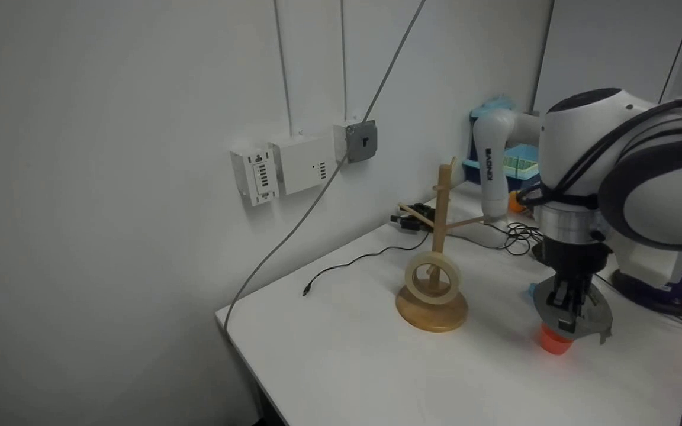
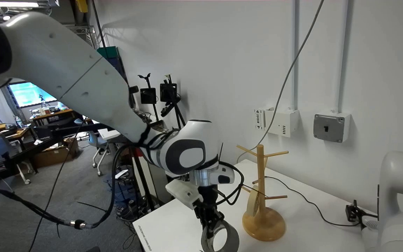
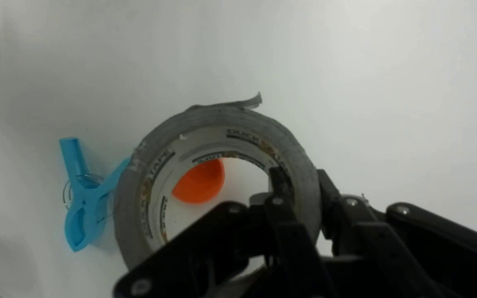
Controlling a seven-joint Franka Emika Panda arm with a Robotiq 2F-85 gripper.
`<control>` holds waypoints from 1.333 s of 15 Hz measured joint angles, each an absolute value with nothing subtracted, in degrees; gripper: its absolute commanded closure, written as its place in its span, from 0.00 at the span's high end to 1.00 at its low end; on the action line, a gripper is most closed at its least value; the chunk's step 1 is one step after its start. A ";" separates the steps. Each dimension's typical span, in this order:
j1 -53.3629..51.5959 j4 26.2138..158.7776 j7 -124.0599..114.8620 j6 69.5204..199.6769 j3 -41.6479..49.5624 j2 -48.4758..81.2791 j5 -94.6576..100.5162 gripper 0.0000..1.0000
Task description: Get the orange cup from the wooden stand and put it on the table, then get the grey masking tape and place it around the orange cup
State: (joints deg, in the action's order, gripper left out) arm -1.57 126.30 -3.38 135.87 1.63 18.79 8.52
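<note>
The orange cup (image 1: pixel 554 342) stands on the white table (image 1: pixel 347 349). In the wrist view the cup (image 3: pixel 200 182) shows partly through the ring's opening, off to one side of it; part is hidden by the ring. My gripper (image 3: pixel 302 182) is shut on the wall of the grey duct tape (image 3: pixel 218 114), one finger inside the ring and one outside. The tape (image 1: pixel 598 322) is held above the table over the cup and looks tilted in an exterior view. It also shows in an exterior view (image 2: pixel 233 233), where the cup is not seen. The wooden stand (image 1: pixel 440 207) is upright, left of the gripper.
A beige tape roll (image 1: pixel 453 278) hangs on the stand. A blue clamp (image 3: pixel 83 207) lies on the table beside the cup. A black cable (image 1: pixel 370 255) runs along the wall side. A second white robot arm (image 1: pixel 492 165) stands at the back.
</note>
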 measured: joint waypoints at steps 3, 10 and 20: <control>-1.40 124.44 -3.38 135.88 2.60 21.91 8.53 0.05; 0.75 121.83 -3.29 135.88 4.52 25.30 8.53 0.05; 1.44 117.59 -2.16 135.88 3.77 30.02 5.20 0.05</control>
